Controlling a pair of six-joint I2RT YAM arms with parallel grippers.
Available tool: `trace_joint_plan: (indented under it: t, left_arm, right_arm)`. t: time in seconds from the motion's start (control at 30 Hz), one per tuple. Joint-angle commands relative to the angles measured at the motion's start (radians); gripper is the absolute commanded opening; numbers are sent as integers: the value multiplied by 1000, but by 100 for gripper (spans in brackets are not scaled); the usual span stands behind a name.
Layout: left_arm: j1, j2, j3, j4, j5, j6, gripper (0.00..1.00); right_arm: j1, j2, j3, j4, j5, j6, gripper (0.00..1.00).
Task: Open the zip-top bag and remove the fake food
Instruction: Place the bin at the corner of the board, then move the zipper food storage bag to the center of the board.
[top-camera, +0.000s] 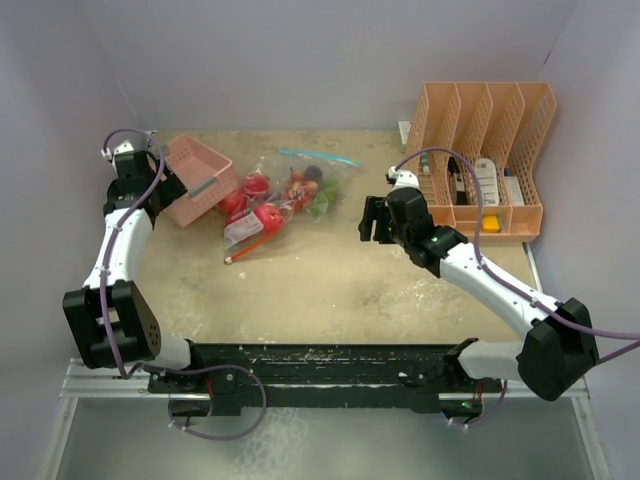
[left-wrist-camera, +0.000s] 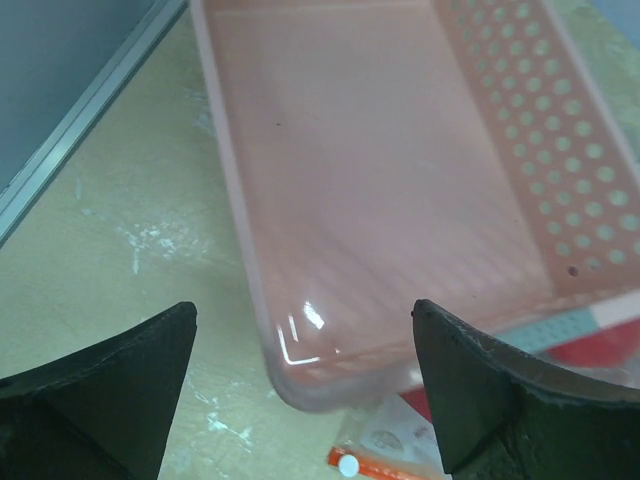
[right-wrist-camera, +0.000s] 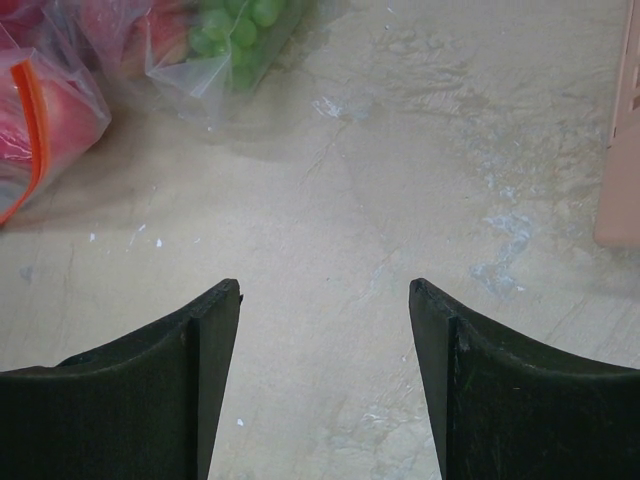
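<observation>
Clear zip-top bags (top-camera: 285, 195) lie in a heap at the middle back of the table. The fake food (top-camera: 264, 215) shows through the plastic as red fruits, with some green pieces (top-camera: 318, 205). My left gripper (top-camera: 168, 186) hangs over the pink basket (top-camera: 198, 178). In the left wrist view its jaws (left-wrist-camera: 305, 312) stand wide open with nothing between them, above the basket's near corner (left-wrist-camera: 300, 380). A bag corner with an orange zip strip (left-wrist-camera: 395, 462) lies just below. My right gripper (top-camera: 375, 218) is open over bare table (right-wrist-camera: 325, 290), to the right of the bags (right-wrist-camera: 60, 100).
The pink basket's floor (left-wrist-camera: 400, 170) holds nothing that I can see. A peach file organizer (top-camera: 490, 160) with several items stands at the back right. Green grapes in a bag (right-wrist-camera: 235, 30) lie ahead and left of the right gripper. Walls close in the table.
</observation>
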Motion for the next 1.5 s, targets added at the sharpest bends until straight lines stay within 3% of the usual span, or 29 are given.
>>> trace_joint_plan:
  t: [0.0,0.3,0.47,0.63,0.73,0.93,1.2,1.23,1.3,1.33,1.37,1.47]
  left_arm:
    - [-71,-76,93,-25,21,27,93]
    - [-122,-91,110,-32,62,38,100]
    - [-134,-110,58,-1,84,38,99]
    - [-136,-131,35,3,104,71,99]
    - [-136,-129,42,3,110,79,99]
    - [-139,-104,76,-7,164,68,99]
    - [-140,-107,57,14,189,64,99]
    - [-141,-106,56,17,191,63,99]
    - [-142,-108,58,20,196,60,99]
    - [-143,-110,58,22,199,58,99]
    - [-144,-112,58,23,202,55,99]
    - [-148,-120,56,23,206,49,99]
  right_arm:
    - [5,2,33,87,-50,-51,71]
    - [70,345,290,310,-219,-95,69]
    - [129,623,612,256,-277,-138,61]
    - [145,780,748,245,-285,-94,52]
    - [152,801,749,262,-298,-75,38]
    - [161,792,737,240,-292,-65,0]
    - [163,580,571,237,-220,-82,0]
    - [163,563,566,226,-188,-82,5]
    - [163,547,555,229,-169,-80,43]
    - [163,549,553,240,-181,-76,73]
    - [162,563,562,239,-191,-73,84]
    - [163,637,611,201,-209,-54,88]
